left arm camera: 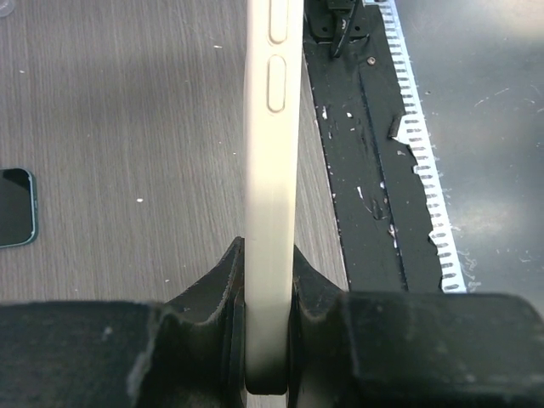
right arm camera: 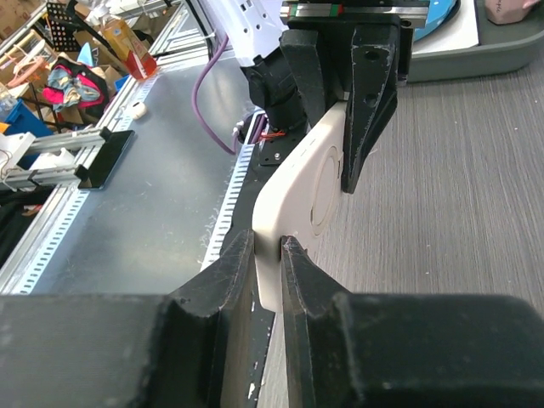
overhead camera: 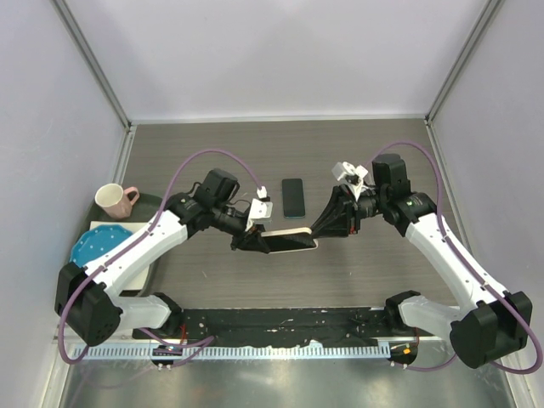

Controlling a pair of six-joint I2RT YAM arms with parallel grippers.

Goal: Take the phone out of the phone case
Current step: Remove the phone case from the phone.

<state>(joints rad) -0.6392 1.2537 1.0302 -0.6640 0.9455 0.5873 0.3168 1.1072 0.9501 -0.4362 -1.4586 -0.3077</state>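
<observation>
The cream phone case (overhead camera: 289,240) hangs on edge above the table, held between both grippers. My left gripper (overhead camera: 255,240) is shut on its left end; in the left wrist view the gripper (left arm camera: 268,340) clamps the case's edge (left arm camera: 270,170), side buttons showing. My right gripper (overhead camera: 321,231) is shut on the right end; in the right wrist view the gripper (right arm camera: 268,263) pinches the case's corner (right arm camera: 302,195), and the left fingers (right arm camera: 365,102) grip the far end. A dark phone (overhead camera: 293,197) lies flat on the table behind the case, apart from it, and shows in the left wrist view (left arm camera: 15,206).
A pink mug (overhead camera: 115,201) and a blue plate (overhead camera: 100,245) sit on a grey tray (overhead camera: 146,274) at the left. A black strip (overhead camera: 289,327) with a toothed white rail runs along the near table edge. Walls enclose the table on three sides.
</observation>
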